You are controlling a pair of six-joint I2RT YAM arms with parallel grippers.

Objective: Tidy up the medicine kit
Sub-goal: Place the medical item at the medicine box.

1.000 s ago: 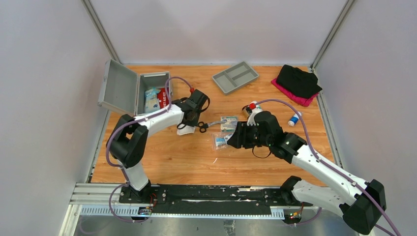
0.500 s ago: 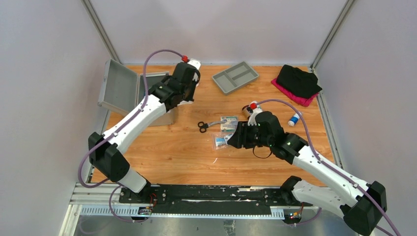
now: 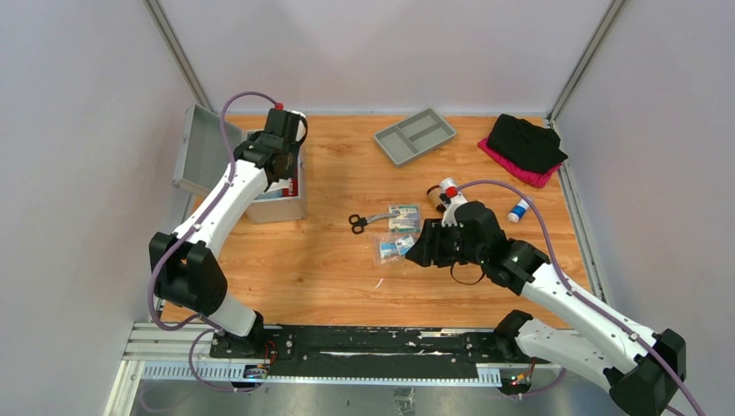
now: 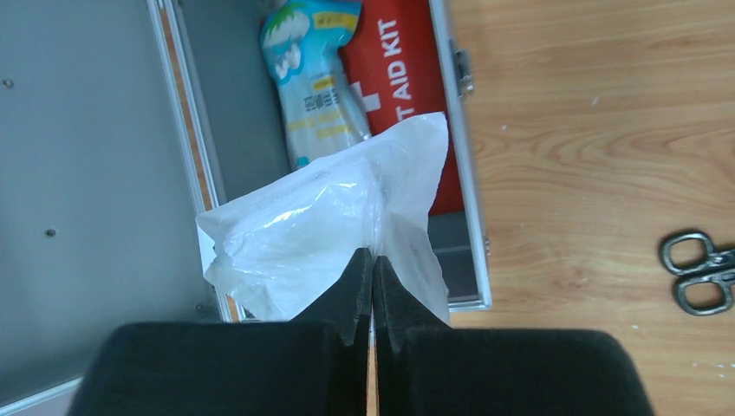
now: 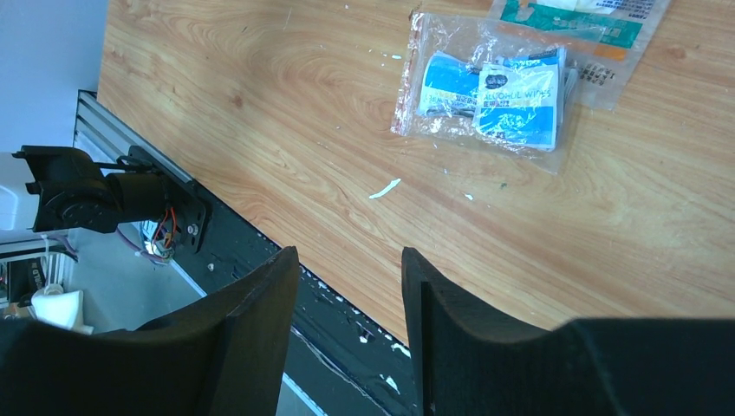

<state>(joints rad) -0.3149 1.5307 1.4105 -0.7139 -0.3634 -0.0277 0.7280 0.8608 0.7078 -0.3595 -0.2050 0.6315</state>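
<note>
Over the medicine kit [image 3: 279, 209], far-left table [image 3: 329, 277] corner, left gripper [image 4: 373, 277] pinches a white packet [image 4: 321, 225]; right gripper [image 5: 349, 256] half-open, empty.

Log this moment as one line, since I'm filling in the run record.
left gripper: shut on white packet, over open medicine kit | right gripper: open, empty, near wipes packet | scissors: not packed

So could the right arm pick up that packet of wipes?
Probably yes: the right gripper is open and empty, and the wipes packet lies flat on the table just ahead, nothing between.
</note>
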